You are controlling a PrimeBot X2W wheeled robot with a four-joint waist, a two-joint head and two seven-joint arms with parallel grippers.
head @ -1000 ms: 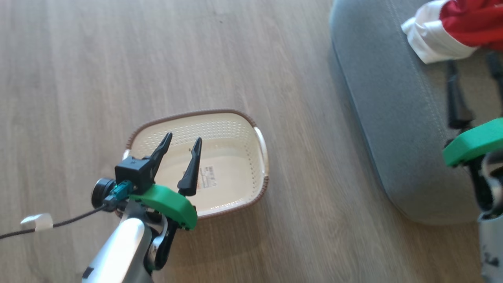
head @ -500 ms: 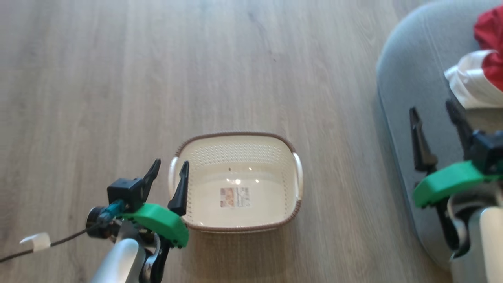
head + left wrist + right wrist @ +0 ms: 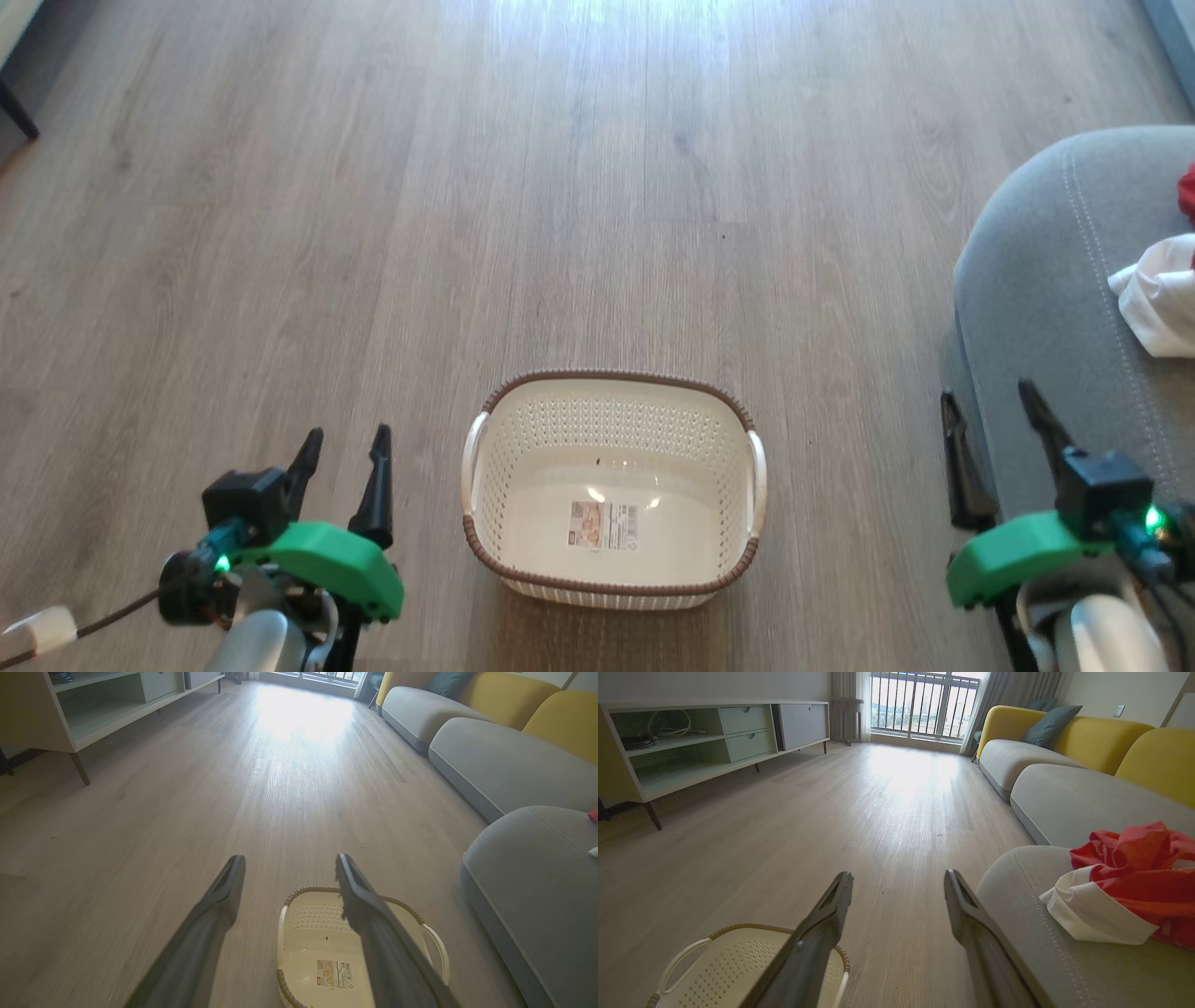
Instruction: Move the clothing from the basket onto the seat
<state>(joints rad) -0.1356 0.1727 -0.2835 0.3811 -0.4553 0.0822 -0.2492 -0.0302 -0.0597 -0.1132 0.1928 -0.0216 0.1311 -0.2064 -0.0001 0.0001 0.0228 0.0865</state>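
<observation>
The cream basket (image 3: pixel 611 569) with its brown rim stands on the wood floor before me, nothing in it but a label; it shows too in the left wrist view (image 3: pixel 299 947) and right wrist view (image 3: pixel 714 956). Red and white clothing (image 3: pixel 1129 882) lies bunched on the grey seat (image 3: pixel 1064 952), which fills the right edge of the head view (image 3: pixel 1046 308), a white sleeve (image 3: pixel 1158 294) at its border. My left gripper (image 3: pixel 344 446) hangs open left of the basket. My right gripper (image 3: pixel 990 401) hangs open at the seat's near corner. Both hold nothing.
A pale low cabinet (image 3: pixel 691 742) on dark legs runs along the left wall. More grey sofa cushions (image 3: pixel 504 765) with yellow backs (image 3: pixel 1101 737) stretch away on the right. A balcony door (image 3: pixel 924 704) lights the far floor (image 3: pixel 597 187).
The head camera has swung left, so the basket now sits centred and the seat slides to the right edge. Both grippers have dropped to the lower corners, the left one off the basket.
</observation>
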